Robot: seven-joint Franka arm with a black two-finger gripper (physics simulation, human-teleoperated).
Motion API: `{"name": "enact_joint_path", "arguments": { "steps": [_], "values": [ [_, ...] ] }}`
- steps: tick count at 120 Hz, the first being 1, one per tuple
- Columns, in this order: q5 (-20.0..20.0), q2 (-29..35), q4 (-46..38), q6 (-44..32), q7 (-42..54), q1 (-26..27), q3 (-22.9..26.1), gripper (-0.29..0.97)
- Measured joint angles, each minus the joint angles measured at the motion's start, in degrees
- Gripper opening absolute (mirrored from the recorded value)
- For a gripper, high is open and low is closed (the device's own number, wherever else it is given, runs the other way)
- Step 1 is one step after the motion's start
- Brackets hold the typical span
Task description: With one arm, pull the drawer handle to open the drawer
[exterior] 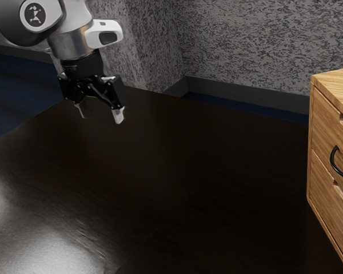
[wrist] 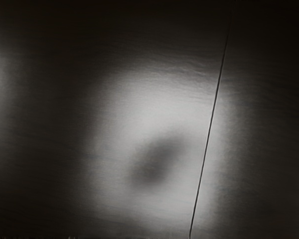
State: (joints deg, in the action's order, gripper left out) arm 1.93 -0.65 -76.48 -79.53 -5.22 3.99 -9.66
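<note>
My gripper: black, fingers spread, gripping nothing, exterior view's left.
Drawer: pale grained wood, exterior view's right, well apart from me.
Handle: thin black curved bar.
Table: dark, glossy.

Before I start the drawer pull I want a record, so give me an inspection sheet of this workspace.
Surface: dark glossy table; a thin seam crosses it under the hand.
Job's things: wooden cabinet at the exterior view's right edge; black handle on its drawer front, untouched; the drawer looks shut.
Clutter: nothing seen.
Grippers: claw open, holding nothing, above the table at the exterior view's upper left, far from the handle.
Cables: nothing seen.
Surroundings: grey speckled wall.
</note>
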Motion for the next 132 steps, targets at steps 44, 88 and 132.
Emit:
{"name": "enact_joint_path", "arguments": {
  "steps": [44, 88, 132],
  "values": [
    [-2.15, 2.69, 9.61, 2.78, -1.61, -7.56, 8.93, 0.68],
    [-2.64, 0.47, 4.45, -0.15, -11.21, 5.53, 16.96, 0.68],
    [-7.26, 4.91, -17.44, -20.2, -27.27, 4.53, 20.91, 0.68]
  ]
}}
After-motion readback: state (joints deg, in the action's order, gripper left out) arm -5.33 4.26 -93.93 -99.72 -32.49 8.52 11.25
